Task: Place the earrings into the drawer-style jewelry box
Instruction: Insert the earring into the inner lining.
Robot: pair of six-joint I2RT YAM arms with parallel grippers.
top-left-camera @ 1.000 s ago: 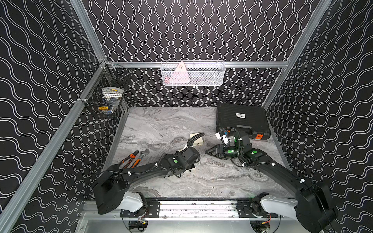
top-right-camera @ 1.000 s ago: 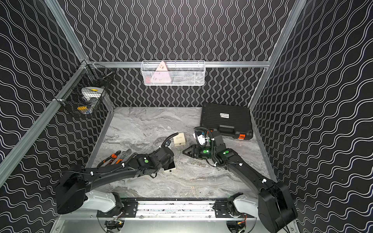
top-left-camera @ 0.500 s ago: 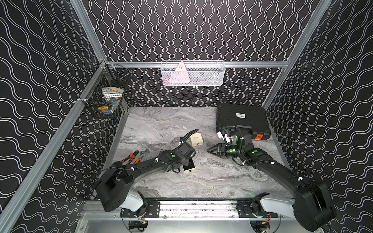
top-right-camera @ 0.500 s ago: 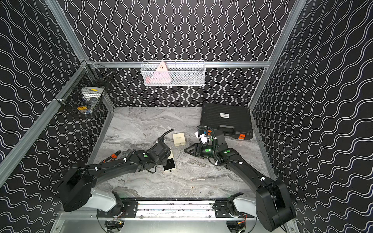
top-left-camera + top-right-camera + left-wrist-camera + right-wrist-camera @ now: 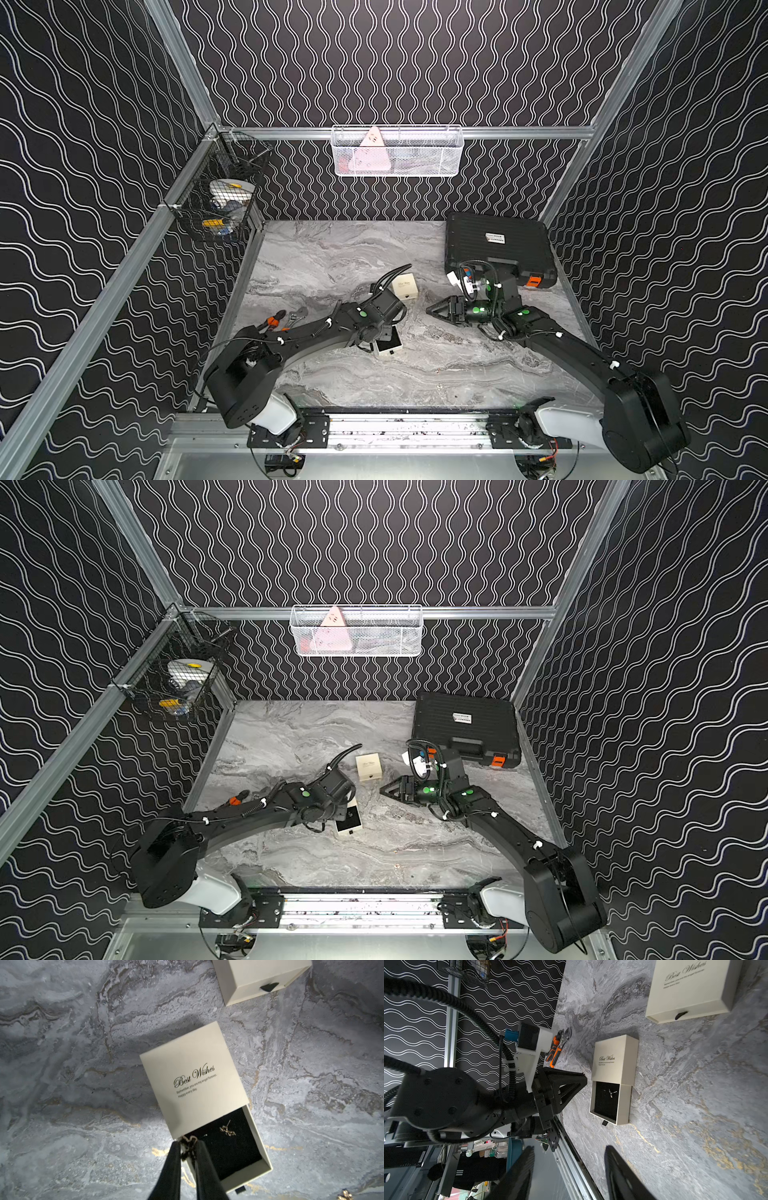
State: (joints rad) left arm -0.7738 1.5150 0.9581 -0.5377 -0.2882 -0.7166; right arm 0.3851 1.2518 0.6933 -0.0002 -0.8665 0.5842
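Since the drawer (image 5: 249, 1180) stands half out of its sleeve (image 5: 193, 1059) near the middle of the tabletop (image 5: 83, 1064), I have the left gripper (image 5: 188, 1146) clamped on one earring (image 5: 190, 1139) at the drawer's edge, ready to drop beside a second earring (image 5: 227, 1130) inside. A third earring (image 5: 345, 1195) lies loose toward the front edge. The right gripper (image 5: 571, 1167) hangs spread, empty. The sleeve reads "Best Wishes", then "Remember, you are my angel forever. Happy every day."

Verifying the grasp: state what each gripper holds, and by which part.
Left gripper pinches a tiny gold-coloured earring across its body; right gripper, open, holds nothing.
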